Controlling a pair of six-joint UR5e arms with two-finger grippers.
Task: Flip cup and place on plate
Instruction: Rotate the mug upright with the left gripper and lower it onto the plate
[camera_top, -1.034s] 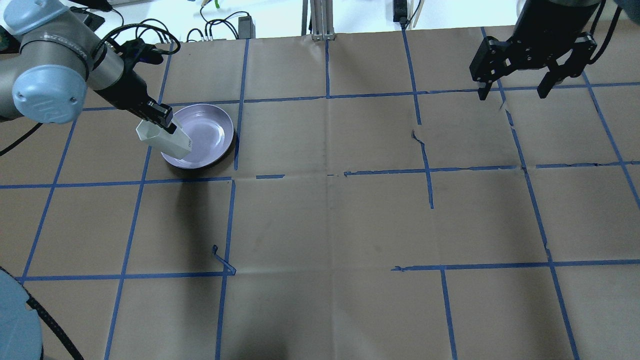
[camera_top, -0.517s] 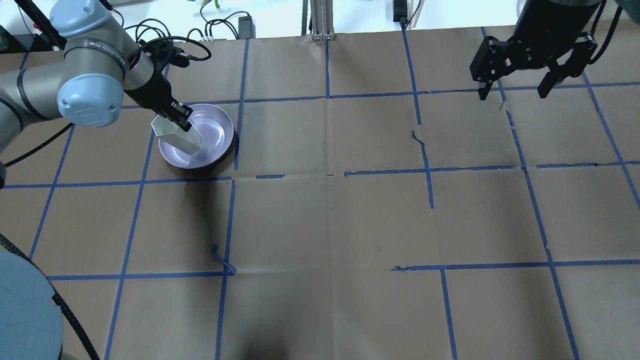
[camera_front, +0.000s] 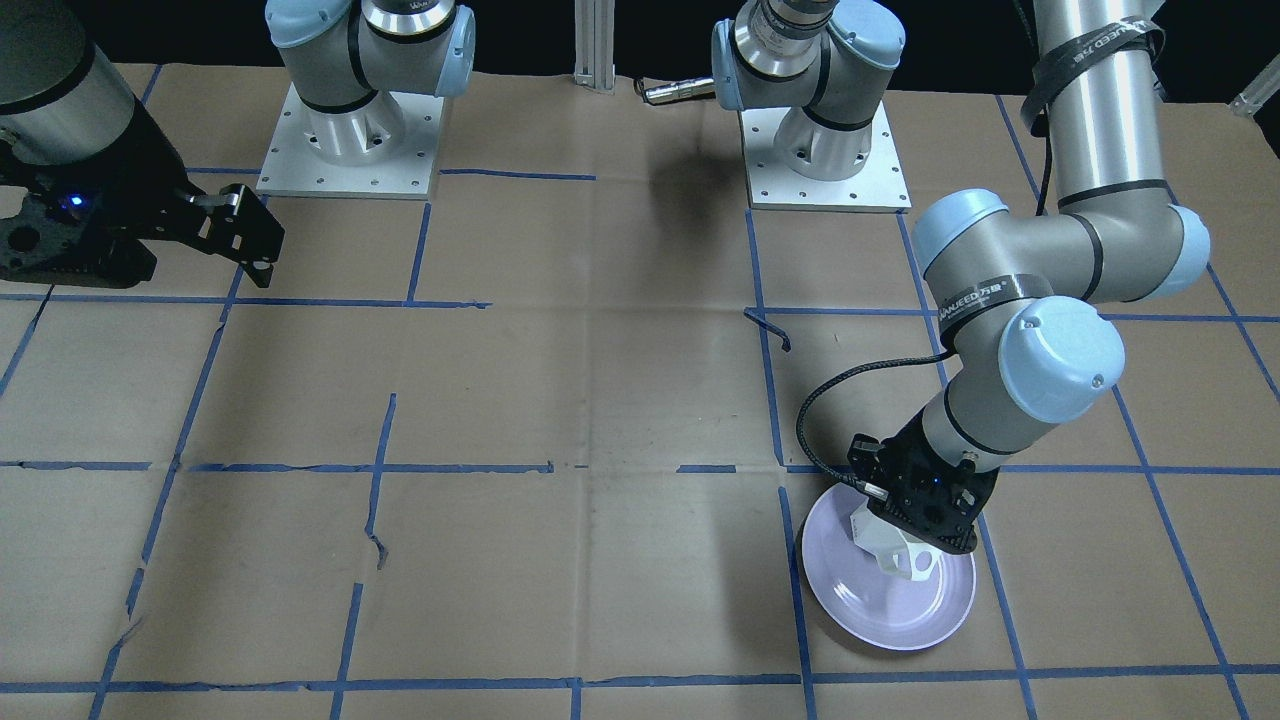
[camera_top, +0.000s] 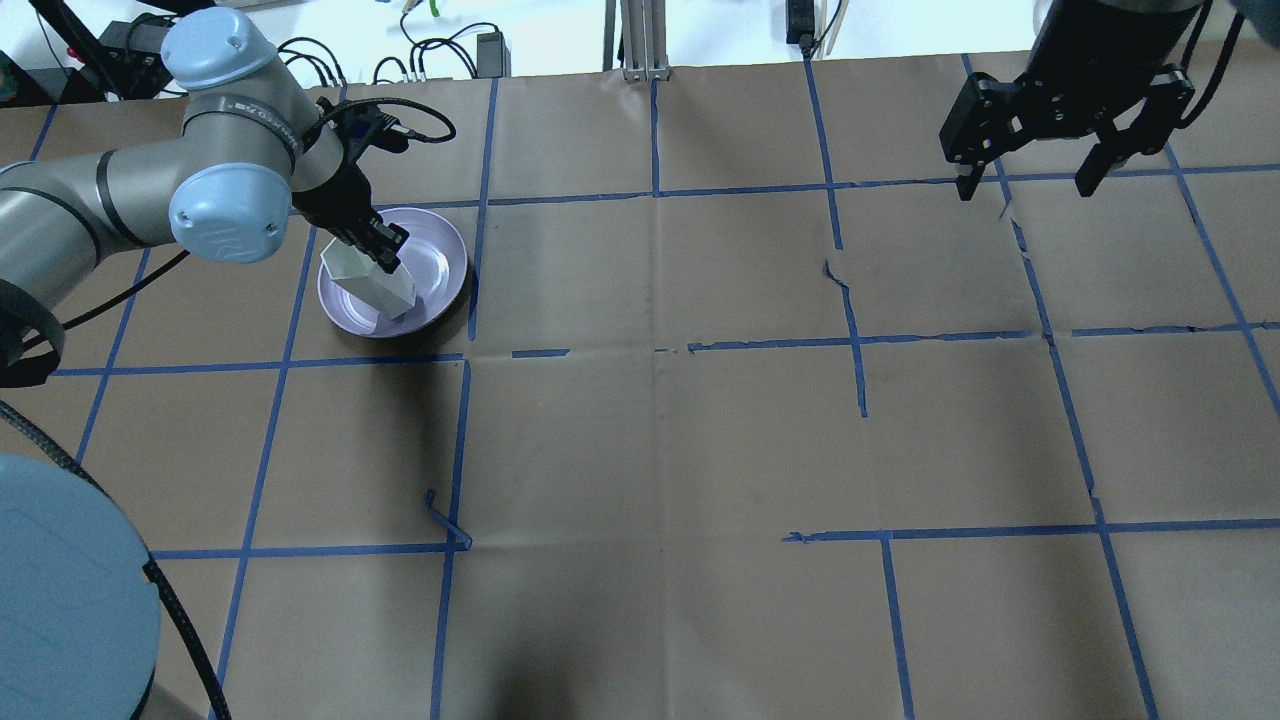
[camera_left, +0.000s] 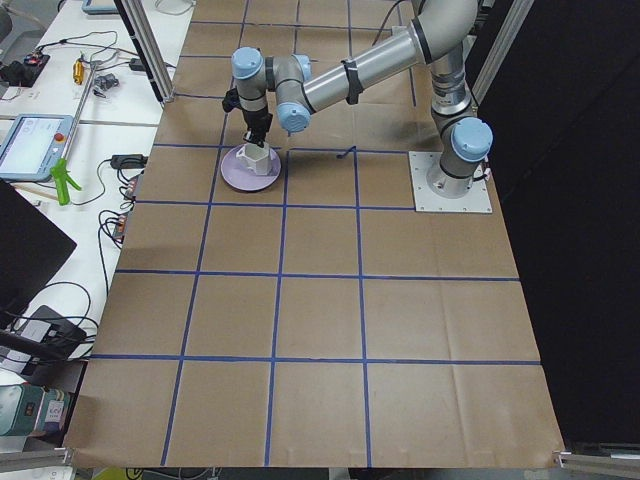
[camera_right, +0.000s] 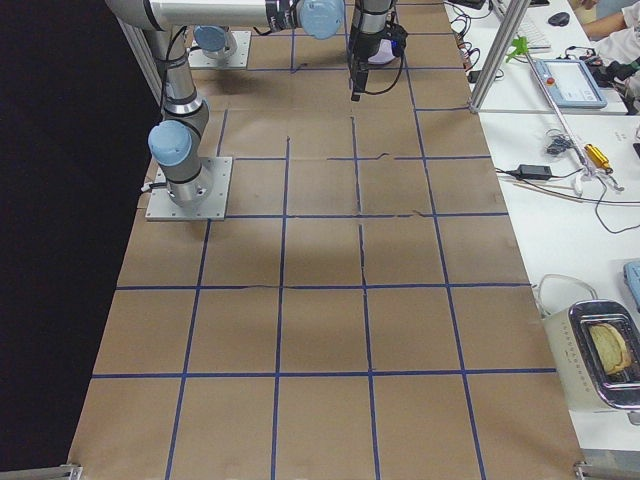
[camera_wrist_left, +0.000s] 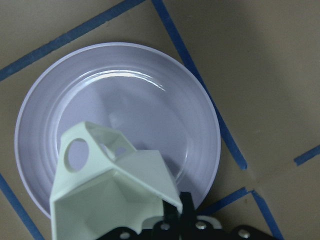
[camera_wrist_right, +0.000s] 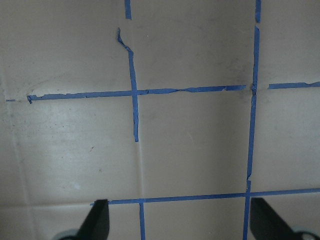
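Note:
The white faceted cup (camera_top: 372, 281) hangs tilted over the lavender plate (camera_top: 440, 262), with its open mouth toward the wrist. My left gripper (camera_top: 381, 246) is shut on the cup's rim. In the left wrist view the cup (camera_wrist_left: 112, 187) shows its hollow inside and its handle, over the plate (camera_wrist_left: 150, 100). In the front view the cup (camera_front: 893, 550) is above the plate (camera_front: 880, 612), handle toward the camera. I cannot tell whether the cup touches the plate. My right gripper (camera_top: 1027, 188) is open and empty, high at the far right; its fingers (camera_wrist_right: 97, 221) frame bare paper.
Brown paper with a blue tape grid covers the table (camera_top: 660, 430). Loose tape curls up at one spot (camera_top: 445, 520). The arm bases (camera_front: 345, 140) stand at the robot's edge. Cables and an aluminium post (camera_top: 640, 40) lie beyond the far edge.
My left arm has swung to the right and carried the cup from the plate's left rim to over its middle. The cup is more upright now. The right arm has not moved.

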